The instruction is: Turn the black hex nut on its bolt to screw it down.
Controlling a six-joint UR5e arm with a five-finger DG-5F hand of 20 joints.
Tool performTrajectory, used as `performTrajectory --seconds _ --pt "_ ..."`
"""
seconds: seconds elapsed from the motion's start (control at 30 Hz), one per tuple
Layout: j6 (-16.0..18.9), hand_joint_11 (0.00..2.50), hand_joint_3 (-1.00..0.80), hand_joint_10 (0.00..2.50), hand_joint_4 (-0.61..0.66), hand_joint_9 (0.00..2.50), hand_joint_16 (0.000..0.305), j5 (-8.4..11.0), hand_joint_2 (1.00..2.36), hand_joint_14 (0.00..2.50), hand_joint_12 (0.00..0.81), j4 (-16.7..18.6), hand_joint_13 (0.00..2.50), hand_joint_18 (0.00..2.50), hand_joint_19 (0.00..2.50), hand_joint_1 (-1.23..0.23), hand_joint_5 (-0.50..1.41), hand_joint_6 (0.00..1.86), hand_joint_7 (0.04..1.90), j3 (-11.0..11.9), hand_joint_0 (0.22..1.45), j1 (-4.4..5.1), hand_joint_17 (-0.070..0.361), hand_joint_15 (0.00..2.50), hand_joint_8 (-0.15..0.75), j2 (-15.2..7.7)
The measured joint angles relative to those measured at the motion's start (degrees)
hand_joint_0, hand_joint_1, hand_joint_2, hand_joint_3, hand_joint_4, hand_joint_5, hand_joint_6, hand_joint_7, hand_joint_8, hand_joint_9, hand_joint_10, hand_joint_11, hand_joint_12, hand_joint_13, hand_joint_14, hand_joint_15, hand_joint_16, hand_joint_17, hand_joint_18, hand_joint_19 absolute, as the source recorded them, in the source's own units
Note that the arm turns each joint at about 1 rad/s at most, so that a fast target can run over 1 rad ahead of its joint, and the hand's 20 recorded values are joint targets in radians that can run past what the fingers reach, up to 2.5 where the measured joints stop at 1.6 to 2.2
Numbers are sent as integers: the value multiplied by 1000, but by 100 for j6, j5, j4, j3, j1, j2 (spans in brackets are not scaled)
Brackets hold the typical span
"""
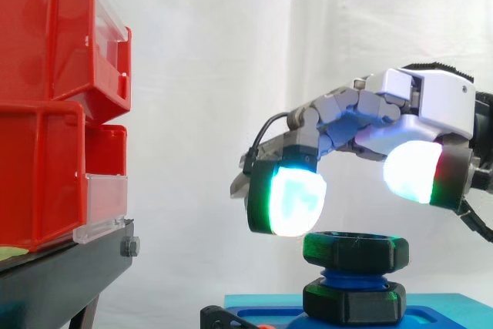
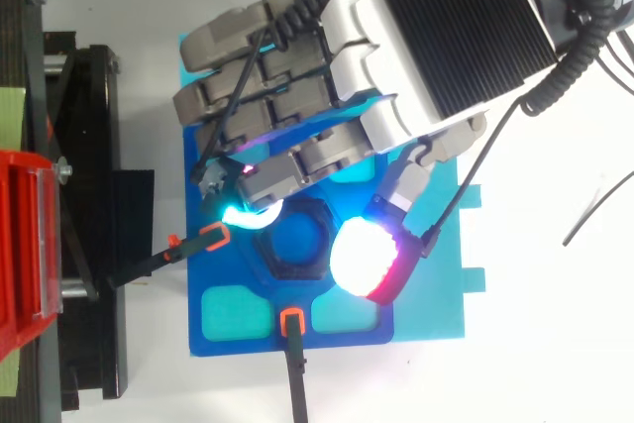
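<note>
A black hex nut [image 1: 354, 250] [image 2: 315, 257] sits high on a blue threaded bolt [image 1: 350, 276] [image 2: 297, 235], with a second black nut [image 1: 353, 300] lower down on the blue base plate [image 2: 436, 304]. My hand [image 1: 431, 105] [image 2: 436, 37] hovers over the upper nut, coming in from the right. Its bent fingers spread wide. One glowing fingertip [image 1: 289, 199] hangs just above the nut's left edge. The thumb pad [image 1: 412, 171] is higher, over its right side. Neither pad grips the nut, and nothing is between them.
Stacked red bins [image 1: 46, 113] stand on a black stand [image 1: 62, 267] to the left. Two orange-tipped black clamps [image 2: 213, 237] [image 2: 292, 322] hold the base plate at its left and front edges. A white curtain hangs behind.
</note>
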Motion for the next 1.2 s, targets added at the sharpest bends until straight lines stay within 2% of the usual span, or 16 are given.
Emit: performTrajectory --seconds 0.17,0.27,0.6,0.77,0.97,1.2 --pt "115 305 -500 11 95 725 30 11 1000 13 243 171 640 419 286 -346 -125 729 939 0 460 46 67 301 215 0" --pt "136 313 -500 10 103 726 30 79 1000 11 244 204 642 418 284 -345 -122 716 949 0 460 106 68 295 216 0" --pt "114 311 -500 13 110 732 30 467 1000 12 246 198 646 414 291 -344 -113 675 1009 0 460 393 68 303 217 -38" --pt "105 307 -500 13 108 731 30 545 1000 12 247 228 646 415 288 -343 -110 666 1023 0 460 486 68 305 215 -120" --pt "109 307 -500 10 89 729 30 631 1000 12 248 230 647 416 288 -344 -119 723 971 0 460 543 68 305 218 -146" --pt "112 309 -500 13 91 737 30 628 1000 12 249 200 651 414 285 -346 -124 755 930 0 462 531 67 307 218 -148"
